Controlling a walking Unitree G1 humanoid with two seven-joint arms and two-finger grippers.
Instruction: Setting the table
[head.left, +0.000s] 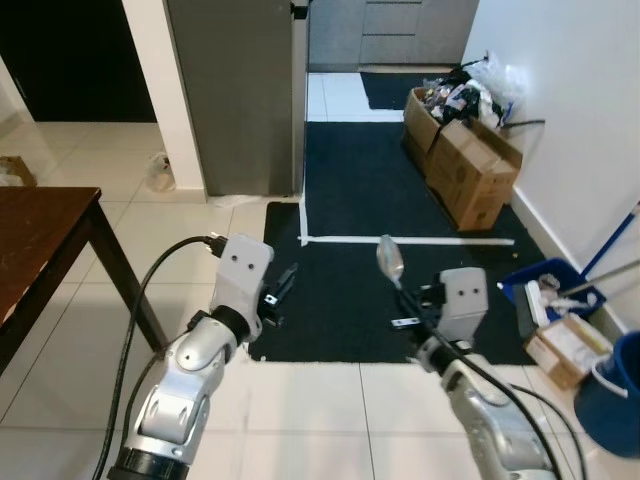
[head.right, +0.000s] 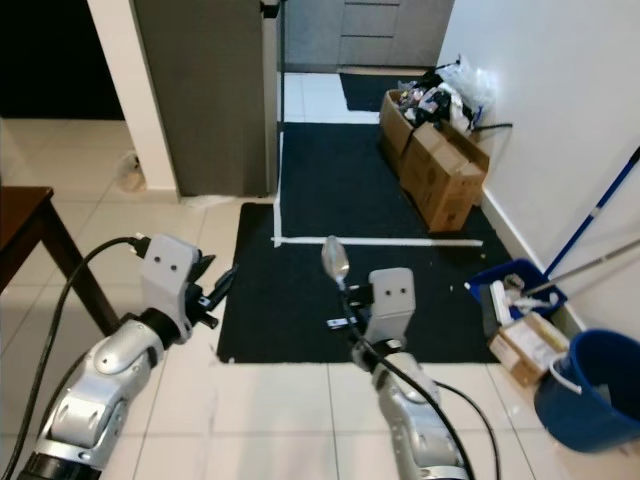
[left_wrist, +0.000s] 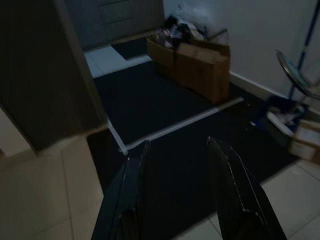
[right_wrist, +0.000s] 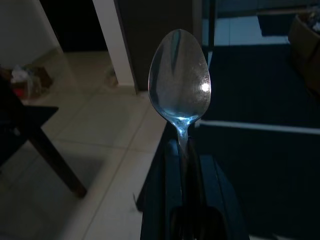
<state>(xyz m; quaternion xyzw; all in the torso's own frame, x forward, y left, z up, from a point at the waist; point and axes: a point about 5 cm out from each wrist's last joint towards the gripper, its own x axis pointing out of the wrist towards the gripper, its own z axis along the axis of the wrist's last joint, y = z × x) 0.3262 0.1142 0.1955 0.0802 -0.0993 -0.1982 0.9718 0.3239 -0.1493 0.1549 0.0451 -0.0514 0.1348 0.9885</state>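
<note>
Both silver arms raised forward over the floor, elbows bent, wrists angled out above a black mat. Right tool clamped on the handle of a metal spoon — bowl upward and tilted slightly toward the robot's left, held in the air above the mat, well apart from the table. In the right wrist view, spoon bowl catching a bright glint, its neck pinched between the two black fingers, the handle below that hidden inside the grip. Left tool empty, fingers spread with a clear gap between them, pointing out over the mat and a white tape line.

No readable brand, label or writing anywhere — cardboard boxes against the right wall carry no legible print at this size.

Dark wooden table at the far left cut off by the frame edge, only one corner and a leg visible. Boxes heaped with mixed clutter too jumbled to identify. Blue bucket at the right edge partly cropped; small items in a blue tray beside it hard to make out. Both wrist views dim, with the surroundings murky.
</note>
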